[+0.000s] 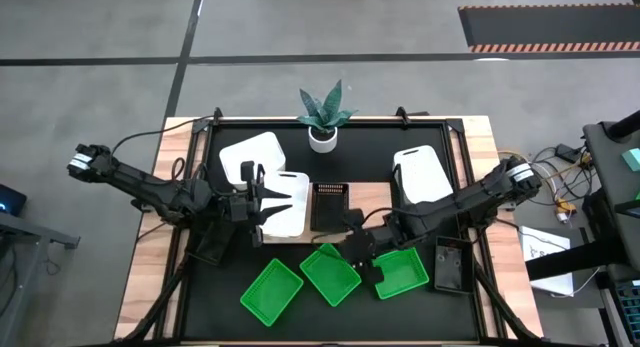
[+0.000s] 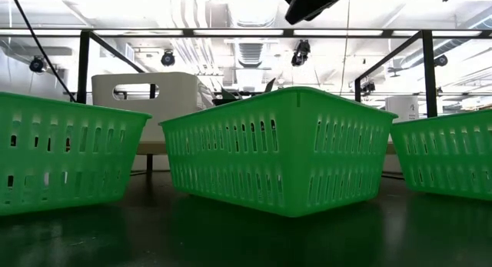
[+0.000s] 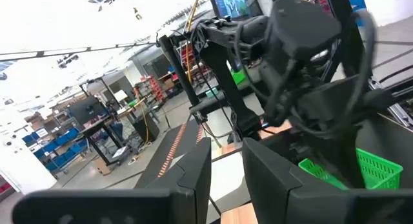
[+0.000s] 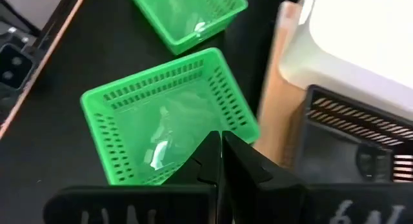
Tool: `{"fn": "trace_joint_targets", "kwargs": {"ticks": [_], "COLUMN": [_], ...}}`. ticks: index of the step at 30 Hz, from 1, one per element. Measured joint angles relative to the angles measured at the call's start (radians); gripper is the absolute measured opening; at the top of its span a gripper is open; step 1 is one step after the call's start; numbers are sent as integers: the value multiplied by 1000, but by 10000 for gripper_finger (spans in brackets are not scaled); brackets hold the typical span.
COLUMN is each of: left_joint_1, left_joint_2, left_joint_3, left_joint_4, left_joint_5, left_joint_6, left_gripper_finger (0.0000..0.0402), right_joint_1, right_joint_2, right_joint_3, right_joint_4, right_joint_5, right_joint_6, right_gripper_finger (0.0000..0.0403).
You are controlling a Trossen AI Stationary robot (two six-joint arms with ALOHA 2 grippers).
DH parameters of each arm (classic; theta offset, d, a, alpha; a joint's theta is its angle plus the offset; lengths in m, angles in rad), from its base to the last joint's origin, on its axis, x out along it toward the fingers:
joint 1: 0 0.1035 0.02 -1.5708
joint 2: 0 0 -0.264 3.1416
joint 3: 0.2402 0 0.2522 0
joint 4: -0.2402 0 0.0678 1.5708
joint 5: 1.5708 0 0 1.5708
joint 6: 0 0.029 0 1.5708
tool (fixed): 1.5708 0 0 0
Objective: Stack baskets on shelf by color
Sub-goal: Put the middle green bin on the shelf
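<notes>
Near the bench's front edge, the closed, empty right gripper (image 4: 221, 141) hovers over a green basket (image 4: 169, 117), seemingly lining up a grasp.

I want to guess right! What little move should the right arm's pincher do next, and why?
Probably open its fingers and dip toward the middle green basket. The right gripper hangs shut and empty just above that basket's near rim, so it can't pinch anything yet. All three green baskets sit on the black mat, none on the wooden shelf.
</notes>
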Motion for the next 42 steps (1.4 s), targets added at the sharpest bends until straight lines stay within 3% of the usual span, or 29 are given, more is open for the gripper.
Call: {"fn": "trace_joint_targets", "kwargs": {"ticks": [9, 20, 25, 32, 42], "left_joint_1": [-1, -7, -7, -7, -7], "left_joint_2": [0, 7, 5, 4, 4], "left_joint_3": [-2, -3, -3, -3, -2], "left_joint_4": [4, 8, 7, 7, 8], "left_joint_5": [0, 1, 1, 1, 1], "left_joint_6": [-35, -36, -34, -33, -33], "left_gripper_finger": [73, 73, 73, 73, 73], "right_joint_1": [46, 80, 90, 100, 106], "right_joint_2": [36, 135, 211, 313, 404], "right_joint_3": [2, 123, 219, 303, 353], "right_joint_4": [5, -16, -113, -265, -281], "right_joint_5": [-6, -10, -65, -141, -195], "right_joint_6": [132, 175, 171, 178, 114], "right_gripper_finger": [24, 152, 185, 184, 168]}}
